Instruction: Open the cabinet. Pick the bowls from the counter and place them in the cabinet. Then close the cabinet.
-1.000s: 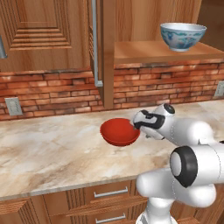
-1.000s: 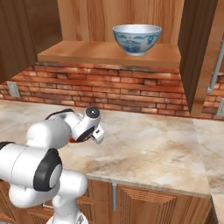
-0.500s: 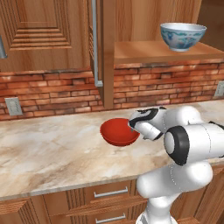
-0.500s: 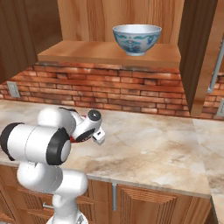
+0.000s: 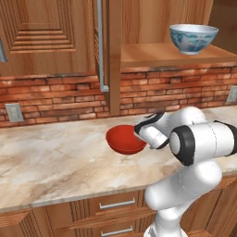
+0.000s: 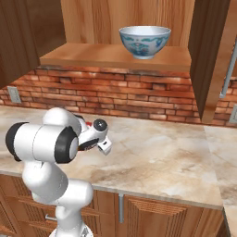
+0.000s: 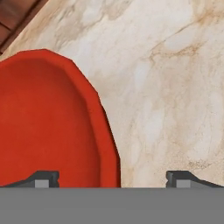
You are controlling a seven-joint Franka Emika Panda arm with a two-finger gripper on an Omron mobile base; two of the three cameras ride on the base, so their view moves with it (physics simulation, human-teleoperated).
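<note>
The glossy red bowl (image 5: 124, 139) sits on the marbled counter (image 5: 55, 162). My gripper (image 5: 140, 133) is at the bowl's right rim. In the hand view the gripper (image 7: 113, 177) is open: one fingertip (image 7: 43, 177) is over the red bowl (image 7: 48, 122) and the other is over bare stone, with the rim between them. The white-blue bowl (image 5: 193, 38) stands on the shelf (image 5: 157, 54) of the open cabinet (image 6: 111, 21). From the right base view that bowl (image 6: 144, 40) is upright, and a sliver of the red bowl (image 6: 87, 124) peeks past my arm.
The cabinet's doors (image 6: 210, 51) stand swung out on both sides, and a silver bar handle (image 5: 99, 46) hangs above the red bowl. A brick backsplash (image 5: 55, 97) runs behind the counter. Drawers with short handles (image 5: 113, 203) sit below the front edge.
My arm's elbow has risen, and the gripper has edged slightly left onto the red bowl's rim. Neither bowl has moved.
</note>
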